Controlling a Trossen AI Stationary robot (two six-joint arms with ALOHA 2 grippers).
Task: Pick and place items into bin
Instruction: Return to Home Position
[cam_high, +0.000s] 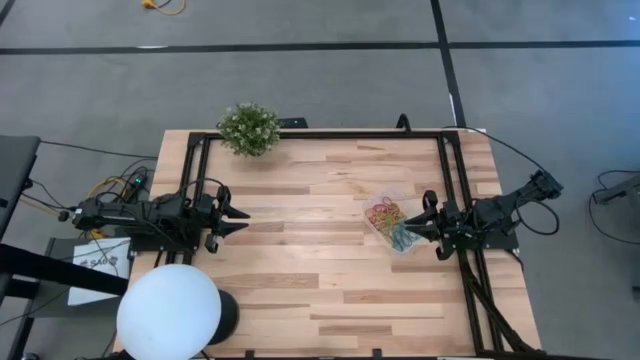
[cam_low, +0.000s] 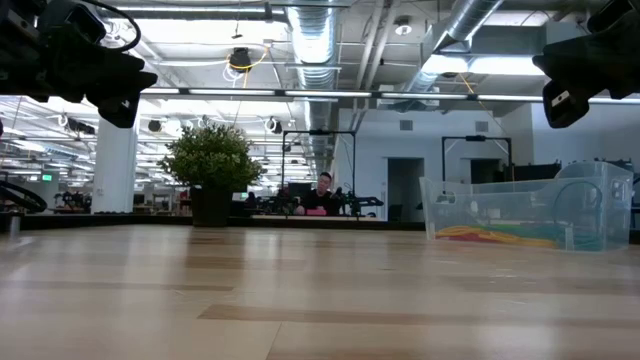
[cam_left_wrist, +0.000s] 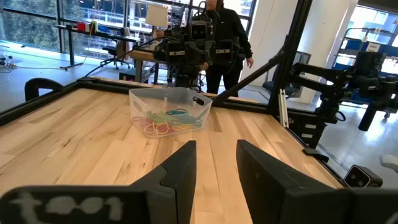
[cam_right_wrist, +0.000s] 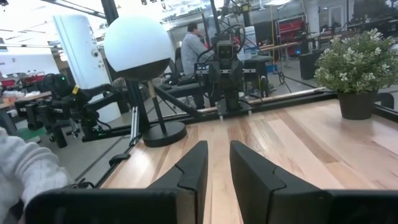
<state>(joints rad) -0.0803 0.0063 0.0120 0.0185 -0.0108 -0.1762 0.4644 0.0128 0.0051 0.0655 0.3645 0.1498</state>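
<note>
We see the bin (cam_high: 394, 197) at 3 o'clock on the tabletop (cam_high: 320, 285), rubber bands (cam_high: 384, 214) piled inside, right gripper (cam_high: 410, 229) at its 3 o'clock edge, fingers slightly spread, empty, left gripper (cam_high: 246, 220) at tabletop 9 o'clock, fingers spread, empty

rubber bands (cam_high: 390, 222): count unreadable | lamp globe (cam_high: 168, 312): clipped by bottom edge

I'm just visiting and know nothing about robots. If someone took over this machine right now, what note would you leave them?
Left hand: open, empty, raised over the left of the table.
Right hand: open, empty, raised beside the bin.
Rubber bands: a colourful heap inside the bin.
Done: no loose bands show on the table.
Left: probably only parking both arms.
</note>
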